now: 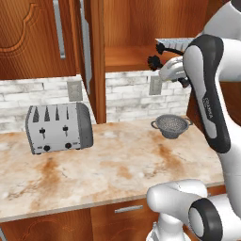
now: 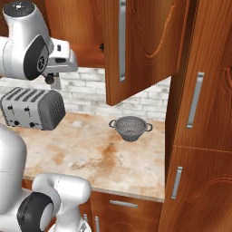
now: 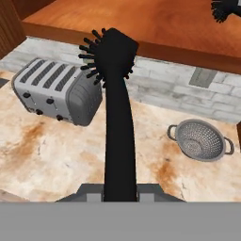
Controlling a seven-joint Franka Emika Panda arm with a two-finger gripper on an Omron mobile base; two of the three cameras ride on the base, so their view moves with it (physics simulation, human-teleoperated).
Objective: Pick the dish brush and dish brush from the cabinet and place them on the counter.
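My gripper hangs in front of the open cabinet, just off the front edge of its wooden shelf, and is shut on a dish brush. The thin black handle runs up from between the fingers in the hand view to a bristly head. In the left base view that head pokes out to the left of the hand. The other dish brush lies on the shelf, and its head shows in the hand view's far corner. The marbled counter spreads out below.
A silver toaster stands on the counter at the left by the brick wall. A metal mesh colander sits at the back right. A grey tray lies on the shelf beside the second brush. An open cabinet door juts out over the counter.
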